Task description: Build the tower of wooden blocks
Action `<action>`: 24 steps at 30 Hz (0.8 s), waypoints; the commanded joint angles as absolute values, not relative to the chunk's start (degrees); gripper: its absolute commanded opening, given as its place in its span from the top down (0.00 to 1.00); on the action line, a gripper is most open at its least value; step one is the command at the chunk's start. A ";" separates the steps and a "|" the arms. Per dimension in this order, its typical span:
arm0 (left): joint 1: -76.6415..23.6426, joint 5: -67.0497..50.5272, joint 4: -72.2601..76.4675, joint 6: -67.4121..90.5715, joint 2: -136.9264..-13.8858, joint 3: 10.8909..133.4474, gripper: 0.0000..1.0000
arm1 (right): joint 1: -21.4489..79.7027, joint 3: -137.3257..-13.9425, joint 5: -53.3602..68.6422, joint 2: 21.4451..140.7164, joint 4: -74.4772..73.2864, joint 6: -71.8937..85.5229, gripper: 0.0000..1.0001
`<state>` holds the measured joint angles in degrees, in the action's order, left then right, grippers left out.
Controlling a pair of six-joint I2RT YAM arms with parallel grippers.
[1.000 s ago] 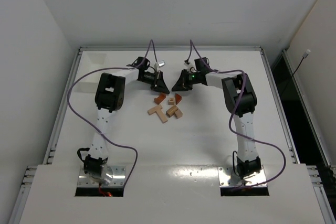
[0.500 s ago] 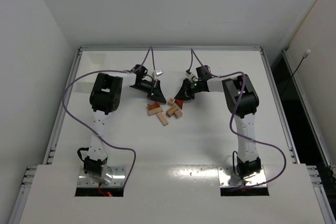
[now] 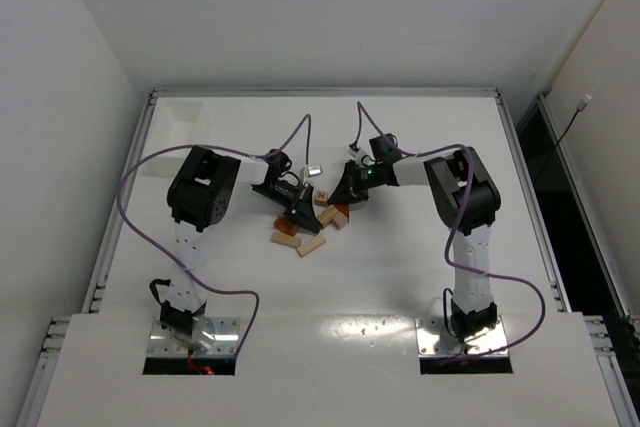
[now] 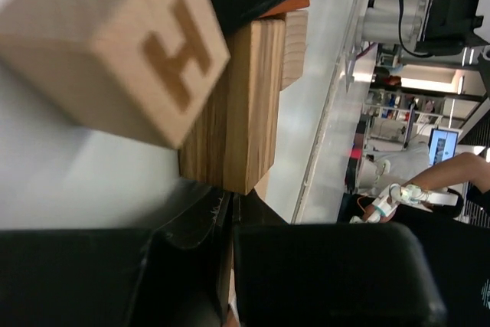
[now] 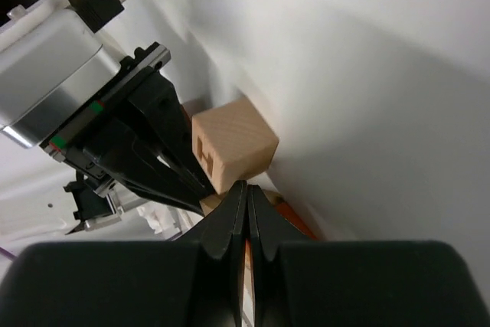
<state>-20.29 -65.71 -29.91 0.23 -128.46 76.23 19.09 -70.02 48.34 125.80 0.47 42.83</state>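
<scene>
Pinched together, empty: left gripper [image 3: 303, 213] and right gripper [image 3: 343, 197], tips among scattered wood blocks [image 3: 311, 245] on white table [image 3: 400, 277]; white walls [image 3: 300, 17].

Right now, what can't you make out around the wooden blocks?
- Top view: small wooden blocks too small to count; left pincer and right pincer cover some.
- Left wrist view: pale wooden cube lettered H cut off by top and left edges, hiding blocks behind.
- Right wrist view: reddish-brown wooden piece mostly behind the right pincer; shape unclear.
</scene>
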 commanded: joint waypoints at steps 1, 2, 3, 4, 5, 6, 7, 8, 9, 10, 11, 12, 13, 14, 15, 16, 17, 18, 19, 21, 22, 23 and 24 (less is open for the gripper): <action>-21.45 -67.24 -26.89 -1.41 -124.45 75.23 1.00 | 20.21 -67.16 50.01 120.85 2.90 43.07 1.00; -21.97 -67.24 -26.89 -1.41 -123.93 75.23 1.00 | 20.21 -66.45 50.01 119.81 2.38 43.07 1.00; -21.97 -67.24 -26.37 -1.41 -123.93 74.63 1.00 | 20.21 -64.79 50.01 119.27 2.37 43.07 1.00; -21.97 -67.24 -26.37 -1.41 -123.93 74.62 1.00 | 20.21 -63.99 50.01 118.75 2.37 43.07 1.00; -21.97 -67.24 -26.37 -1.41 -123.32 74.62 1.00 | 20.21 -63.20 50.01 118.22 2.37 43.07 1.00; -21.97 -67.24 -25.85 -1.41 -123.31 73.92 1.00 | 20.21 -61.80 50.01 117.26 1.85 43.07 1.00; -22.49 -67.24 -25.84 -1.41 -122.79 73.31 1.00 | 20.21 -61.18 50.01 117.25 1.85 43.07 1.00; -22.50 -67.24 -25.84 -1.41 -122.78 73.30 1.00 | 20.21 -60.65 49.49 116.46 1.85 43.07 1.00; -22.50 -67.24 -25.84 -1.41 -122.78 72.60 1.00 | 20.21 -59.77 49.48 116.46 1.32 43.07 1.00; -22.50 -67.24 -25.84 -1.41 -122.17 71.90 1.00 | 20.21 -59.24 49.48 115.58 1.32 43.07 1.00; -22.50 -67.24 -25.84 -1.41 -122.17 71.20 1.00 | 20.21 -58.46 49.48 114.88 1.32 43.07 1.00; -22.50 -67.24 -25.84 -1.41 -121.47 71.19 1.00 | 20.21 -58.45 49.48 114.87 1.32 43.07 1.00; -22.50 -67.24 -25.84 -1.41 -121.46 70.67 1.00 | 20.21 -57.58 49.48 114.18 0.80 43.07 1.00; -22.50 -67.24 -25.84 -1.41 -121.46 70.66 1.00 | 20.21 -57.57 49.48 113.47 0.79 43.07 1.00; -22.50 -67.24 -25.84 -1.41 -120.77 70.05 1.00 | 20.21 -56.87 49.48 113.47 0.79 43.07 1.00; -22.50 -67.24 -25.84 -1.41 -120.15 69.35 1.00 | 20.21 -56.26 48.96 112.94 0.79 43.07 1.00; -22.50 -66.63 -25.84 -1.41 -120.15 69.35 1.00 | 20.21 -56.25 48.96 112.94 0.27 43.07 1.00; -22.50 -66.62 -25.32 -1.93 -119.36 67.87 1.00 | 20.21 -55.64 48.96 112.24 0.26 43.07 1.00; -22.50 -66.62 -25.31 -1.93 -118.57 67.85 1.00 | 20.21 -55.63 48.96 111.71 -0.35 42.37 1.00; -22.50 -66.01 -25.31 -2.46 -117.87 66.88 1.00 | 20.21 -55.63 48.96 111.10 -1.14 41.57 1.00; -22.50 -66.01 -25.31 -2.46 -117.17 66.01 1.00 | 20.21 -55.63 48.43 110.57 -2.36 41.57 1.00; -22.50 -66.01 -25.31 -2.46 -116.64 65.22 1.00 | 20.21 -55.03 48.43 110.57 -2.37 40.96 1.00; -22.50 -66.01 -25.31 -2.46 -116.11 64.69 1.00 | 20.21 -55.02 48.43 109.78 -3.16 40.96 1.00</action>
<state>-21.85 -64.99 -26.76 0.14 -119.90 66.15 19.70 -55.48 48.14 113.67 -2.02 42.41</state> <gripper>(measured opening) 0.001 0.000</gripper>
